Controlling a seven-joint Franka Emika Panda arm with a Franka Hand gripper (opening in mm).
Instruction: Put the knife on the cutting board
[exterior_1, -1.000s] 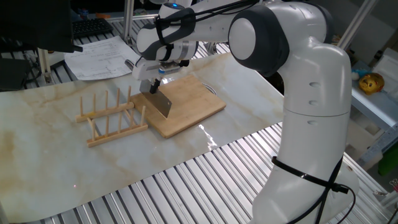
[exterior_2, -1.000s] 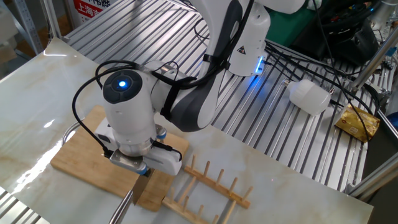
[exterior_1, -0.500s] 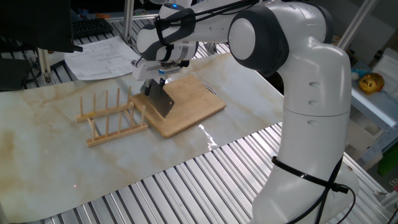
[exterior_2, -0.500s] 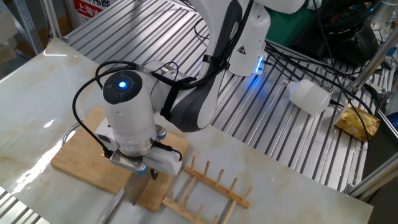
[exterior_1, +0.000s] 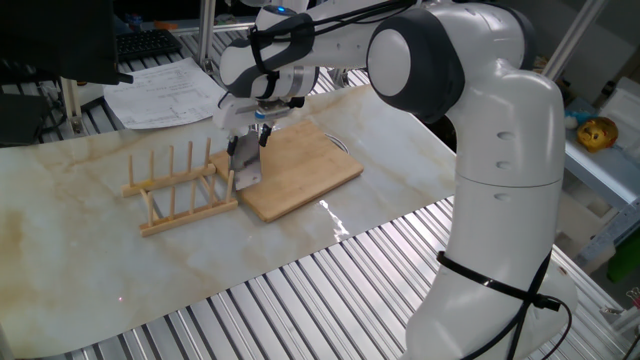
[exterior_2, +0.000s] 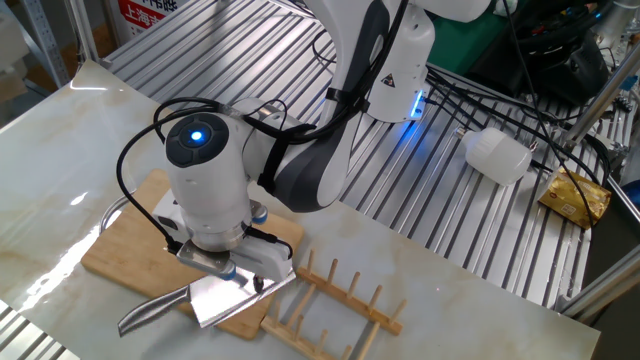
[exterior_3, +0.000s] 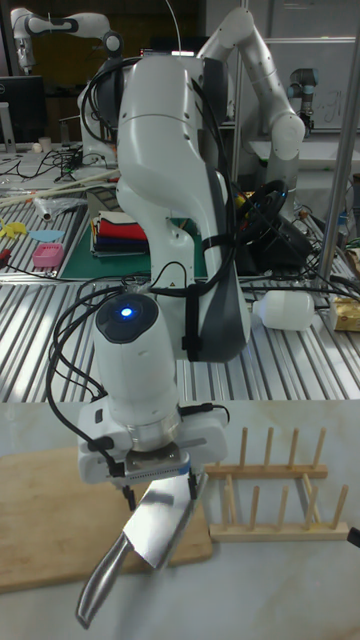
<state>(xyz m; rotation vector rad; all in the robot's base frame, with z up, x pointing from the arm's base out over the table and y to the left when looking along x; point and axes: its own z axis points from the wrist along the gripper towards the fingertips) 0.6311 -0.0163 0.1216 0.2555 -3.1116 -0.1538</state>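
The knife (exterior_1: 245, 162) tilts steeply at the left end of the light-brown cutting board (exterior_1: 310, 165), right beside the wooden rack. In the other fixed view the knife (exterior_2: 222, 298) is almost flat over the cutting board (exterior_2: 130, 255), and its slim handle pokes out past the near edge. My gripper (exterior_1: 256, 130) hovers just above the blade. Seen in the tall fixed view, the gripper (exterior_3: 162, 490) has its fingers (exterior_3: 130, 497) spread apart on both sides of the top end of the knife (exterior_3: 160, 525). The handle slants down past the edge of the cutting board (exterior_3: 50, 500).
A wooden rack with upright dowels (exterior_1: 175, 190) stands close against the board's end, also seen as the rack (exterior_2: 335, 300). Papers (exterior_1: 165, 90) lie at the back of the table. A white bottle (exterior_2: 497, 152) and a yellow bag (exterior_2: 575, 195) rest on the metal slats.
The knife has swung from hanging nearly upright under the gripper to leaning almost flat over the board, handle outward. The gripper has barely moved.
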